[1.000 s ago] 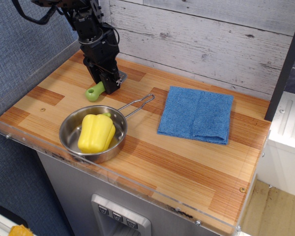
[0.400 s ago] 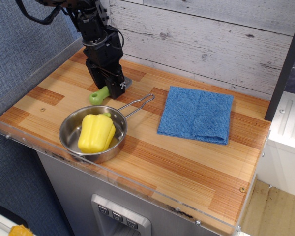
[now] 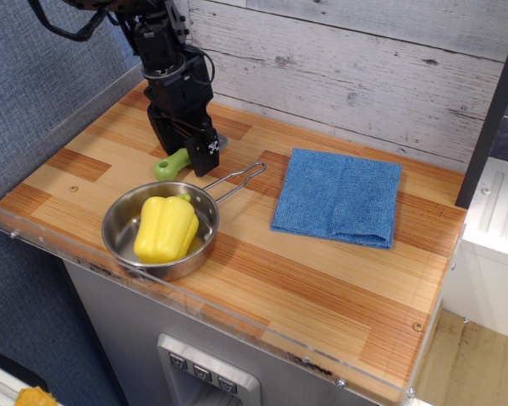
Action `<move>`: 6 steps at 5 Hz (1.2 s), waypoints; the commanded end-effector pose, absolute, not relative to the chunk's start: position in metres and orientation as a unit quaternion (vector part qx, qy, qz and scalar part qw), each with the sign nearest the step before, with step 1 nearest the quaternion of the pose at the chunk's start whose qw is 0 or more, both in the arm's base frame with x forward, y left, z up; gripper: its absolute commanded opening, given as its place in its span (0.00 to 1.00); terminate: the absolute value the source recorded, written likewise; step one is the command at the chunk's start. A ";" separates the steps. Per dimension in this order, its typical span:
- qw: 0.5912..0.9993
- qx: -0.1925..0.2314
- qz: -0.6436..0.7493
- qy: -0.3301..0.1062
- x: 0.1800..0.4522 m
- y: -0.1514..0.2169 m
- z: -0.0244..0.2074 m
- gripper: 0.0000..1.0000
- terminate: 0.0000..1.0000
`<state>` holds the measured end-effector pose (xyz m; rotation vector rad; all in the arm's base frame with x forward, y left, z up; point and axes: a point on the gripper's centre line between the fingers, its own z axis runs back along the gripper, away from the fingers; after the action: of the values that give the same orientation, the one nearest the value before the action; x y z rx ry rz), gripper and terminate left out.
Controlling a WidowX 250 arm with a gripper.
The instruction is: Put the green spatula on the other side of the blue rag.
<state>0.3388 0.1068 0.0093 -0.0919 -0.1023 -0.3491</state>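
The green spatula point(image 3: 171, 164) lies on the wooden counter at the back left; its lime-green handle end with the hole shows, and its blade's tip sticks out behind the gripper. My gripper point(image 3: 190, 150) is down at counter level and open around the spatula's middle. The blue rag point(image 3: 339, 196) lies folded flat to the right, well apart from the gripper.
A steel pan point(image 3: 118, 222) with a yellow bell pepper point(image 3: 164, 228) in it stands in front of the spatula; its wire handle point(image 3: 241, 179) points toward the rag. A grey plank wall runs along the back. A clear plastic rim edges the counter's front and left.
The gripper has shifted slightly right and forward, and the spatula's handle moved a little right and forward with it. The pan, pepper and rag have not moved.
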 end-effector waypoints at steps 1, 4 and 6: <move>0.981 -0.022 -0.160 -0.109 0.333 0.106 0.070 1.00 0.00; 0.978 0.023 -0.166 -0.123 0.328 0.084 0.109 1.00 0.00; 0.973 0.045 -0.199 -0.104 0.326 0.072 0.119 1.00 0.00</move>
<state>0.3302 0.0736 0.0948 0.0575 -0.1435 -0.4021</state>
